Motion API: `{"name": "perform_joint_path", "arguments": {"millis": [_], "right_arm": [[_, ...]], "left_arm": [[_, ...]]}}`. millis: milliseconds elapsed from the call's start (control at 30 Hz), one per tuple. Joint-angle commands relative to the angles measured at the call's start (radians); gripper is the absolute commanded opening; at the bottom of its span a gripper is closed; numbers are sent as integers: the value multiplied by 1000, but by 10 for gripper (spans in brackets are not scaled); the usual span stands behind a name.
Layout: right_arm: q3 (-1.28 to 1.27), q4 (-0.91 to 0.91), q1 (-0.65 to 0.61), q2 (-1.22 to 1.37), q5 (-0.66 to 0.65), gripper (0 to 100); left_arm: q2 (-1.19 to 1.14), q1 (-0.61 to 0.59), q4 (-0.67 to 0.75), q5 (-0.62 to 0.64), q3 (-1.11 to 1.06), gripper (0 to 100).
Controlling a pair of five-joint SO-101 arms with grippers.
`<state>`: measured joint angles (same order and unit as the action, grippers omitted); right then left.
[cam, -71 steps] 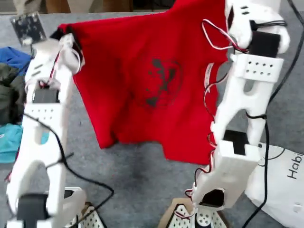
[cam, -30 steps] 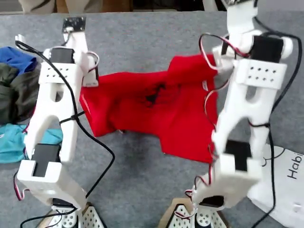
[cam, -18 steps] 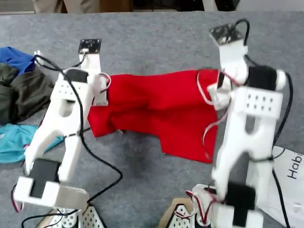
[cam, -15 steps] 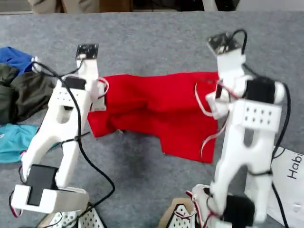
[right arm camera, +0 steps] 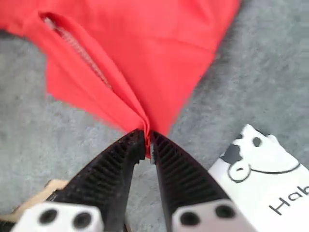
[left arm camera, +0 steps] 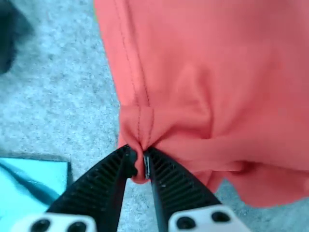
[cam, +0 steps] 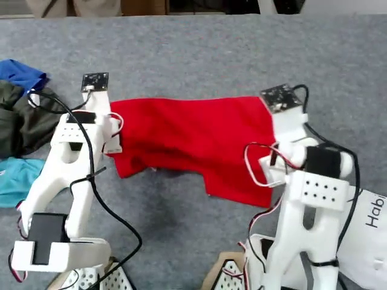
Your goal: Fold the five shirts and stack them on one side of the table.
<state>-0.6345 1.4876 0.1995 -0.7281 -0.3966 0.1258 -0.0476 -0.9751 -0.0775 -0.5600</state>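
Lowered from mid-air, the red shirt (cam: 193, 139) now lies on the grey desk (cam: 199, 54). Its upper half is folded over the lower, and both arms have drawn back toward 6 o'clock.

Nearest, at about 5 o'clock, a white printed cloth (cam: 363, 235) lies at the desk's edge beside the right arm (cam: 308, 199). The left arm (cam: 66, 175) rises from about 7 o'clock.

The red shirt sits at the middle of the desk as a wide band running from 9 to 3 o'clock. One lower corner juts out toward 5 o'clock from under the folded layer.

The left jaws are clamped on a bunched bit of hem at the shirt's 9 o'clock end. The cloth puckers where they pinch it. The right jaws are closed tight on a fold of red cloth at the shirt's 3 o'clock end, close to the neck opening, and the white printed cloth lies near them on the desk.

Farther out at 9 o'clock, well apart from the red shirt, other shirts lie loose. A teal shirt (cam: 12, 181) is the nearest of them, and a crumpled dark shirt (cam: 24, 121) lies beyond it. A blue shirt (cam: 21, 74) is farthest, toward 10 o'clock.
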Motion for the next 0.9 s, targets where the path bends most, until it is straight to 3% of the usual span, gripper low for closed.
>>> {"name": "perform_joint_path", "arguments": {"millis": [0,300,600,867], "right_arm": [[-18,-69,87,-2,-49,4],[-88,-103,108,33,-103,4],[-142,-103,99,31,-164,5],[-143,-87,-8,31,-157,5]], "left_arm": [[45,-14,2,-34,3,17],[38,101,-25,-34,-21,17],[38,104,-46,-34,-44,17],[38,77,-37,-35,-38,17]]}}
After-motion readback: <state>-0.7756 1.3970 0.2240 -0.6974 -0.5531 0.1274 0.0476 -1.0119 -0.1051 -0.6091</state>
